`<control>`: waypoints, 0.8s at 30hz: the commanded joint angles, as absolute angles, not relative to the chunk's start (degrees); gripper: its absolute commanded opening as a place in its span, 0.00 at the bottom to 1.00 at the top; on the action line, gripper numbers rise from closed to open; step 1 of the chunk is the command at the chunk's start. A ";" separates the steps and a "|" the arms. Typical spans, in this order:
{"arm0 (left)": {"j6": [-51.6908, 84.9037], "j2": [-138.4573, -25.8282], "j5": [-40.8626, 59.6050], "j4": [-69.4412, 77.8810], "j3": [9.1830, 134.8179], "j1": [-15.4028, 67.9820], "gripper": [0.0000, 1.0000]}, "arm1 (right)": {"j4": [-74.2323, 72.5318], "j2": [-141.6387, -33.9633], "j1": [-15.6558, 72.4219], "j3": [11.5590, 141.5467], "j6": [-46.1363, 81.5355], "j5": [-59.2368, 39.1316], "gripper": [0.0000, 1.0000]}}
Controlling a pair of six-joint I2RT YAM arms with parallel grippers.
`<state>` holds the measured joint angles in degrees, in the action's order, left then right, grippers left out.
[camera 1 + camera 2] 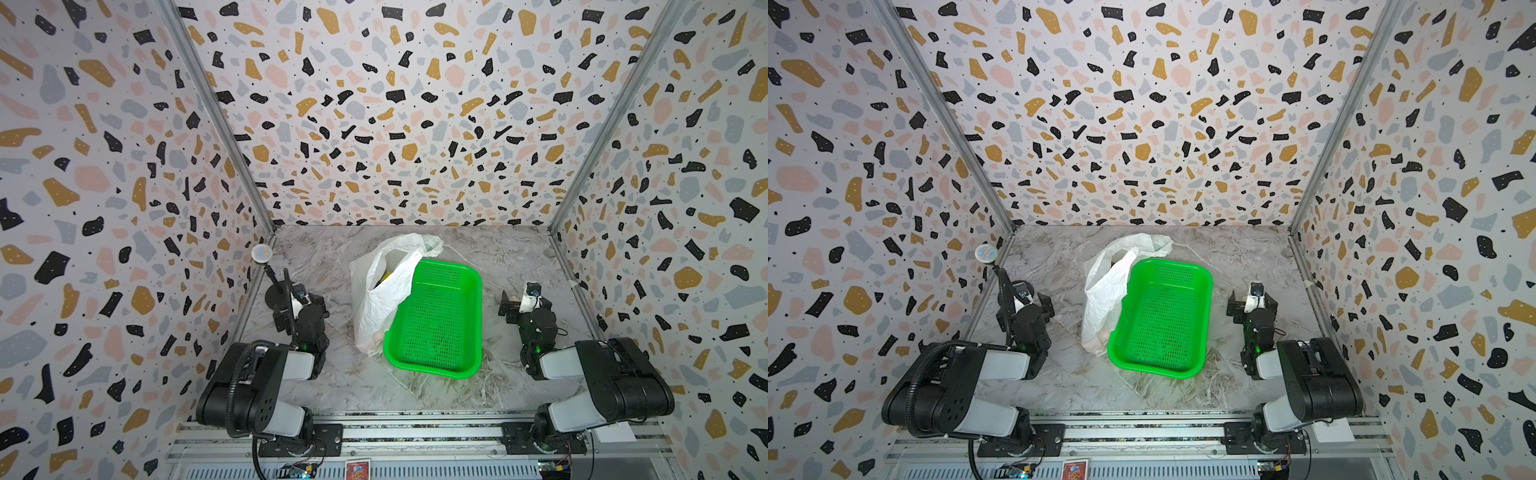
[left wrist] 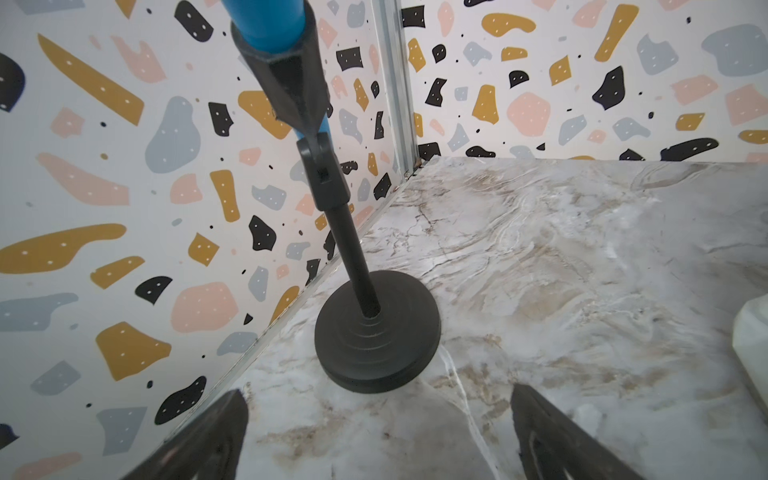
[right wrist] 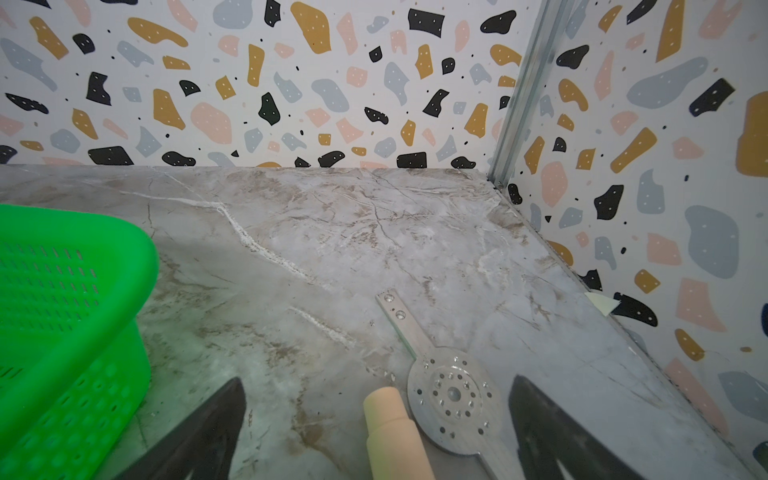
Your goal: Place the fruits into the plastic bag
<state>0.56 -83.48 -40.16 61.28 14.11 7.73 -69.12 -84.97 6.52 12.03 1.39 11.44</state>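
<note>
In both top views I see the plastic bag (image 1: 380, 299) slumped on the marble table (image 1: 332, 386) against the left rim of the green tray (image 1: 436, 320), with a sliver of yellow fruit (image 1: 389, 275) showing in its mouth and both arms folded well apart from it. The left wrist view shows me the left gripper (image 2: 380, 415), jaws spread wide and clamped on nothing, near the black stand base (image 2: 376, 332). The right wrist view shows the right gripper (image 3: 378, 415) equally wide, with a beige peg (image 3: 390, 428) and a metal plate (image 3: 453, 395) lying on the table between its fingers.
</note>
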 commanded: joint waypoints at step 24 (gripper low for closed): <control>1.24 -84.61 -30.06 69.96 12.48 3.16 1.00 | -68.87 -85.03 6.95 12.62 0.57 10.89 0.99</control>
<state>0.82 -84.86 -29.63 67.55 11.79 3.51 -70.94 -84.97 8.40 10.46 0.47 13.17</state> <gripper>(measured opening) 0.995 0.990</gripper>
